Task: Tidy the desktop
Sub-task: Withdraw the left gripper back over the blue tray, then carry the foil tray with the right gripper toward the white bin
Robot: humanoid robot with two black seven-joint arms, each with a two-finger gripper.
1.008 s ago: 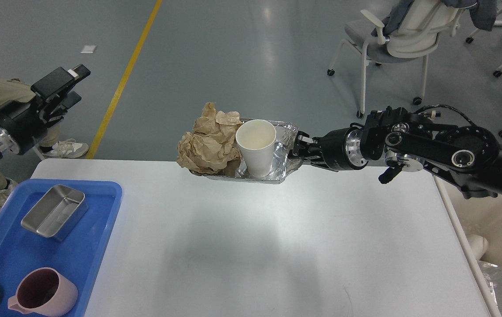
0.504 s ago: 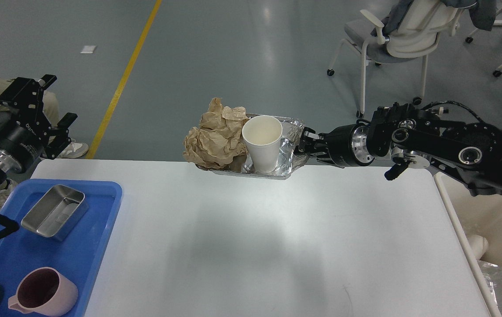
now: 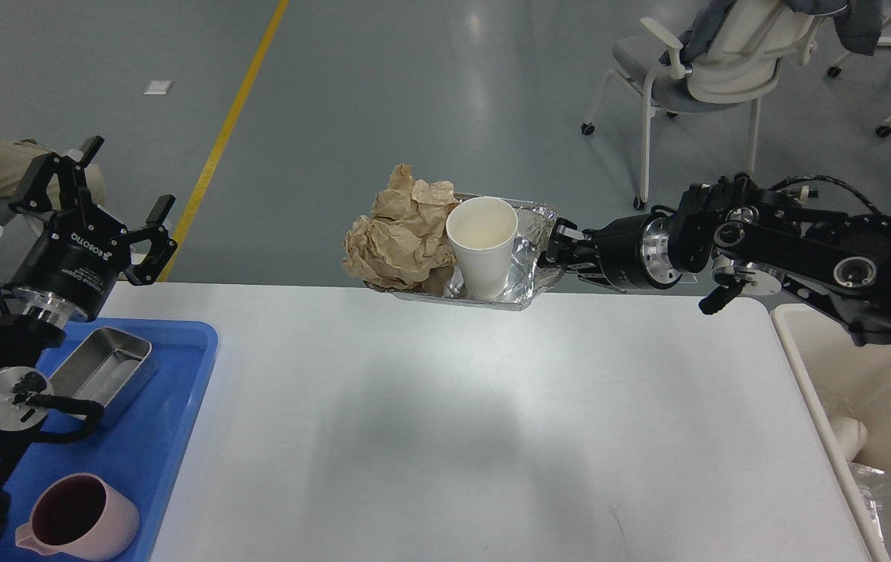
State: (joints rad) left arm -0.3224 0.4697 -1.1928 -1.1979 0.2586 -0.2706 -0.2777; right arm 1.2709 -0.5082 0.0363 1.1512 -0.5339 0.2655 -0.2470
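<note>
The white desktop fills the lower view. My right gripper is shut on the right rim of a crinkled foil tray and holds it in the air over the desktop's far edge. In the tray stand a white paper cup and a wad of crumpled brown paper. My left gripper is open and empty, raised above the far left corner of the desktop.
A blue plastic tray at the left holds a steel box and a pink mug. A cream bin with foil inside stands off the right edge. Office chairs stand on the floor behind.
My right gripper has carried the foil tray with cup and paper to the right and slightly up. My left arm has swung in toward the blue tray, gripper about level and open.
</note>
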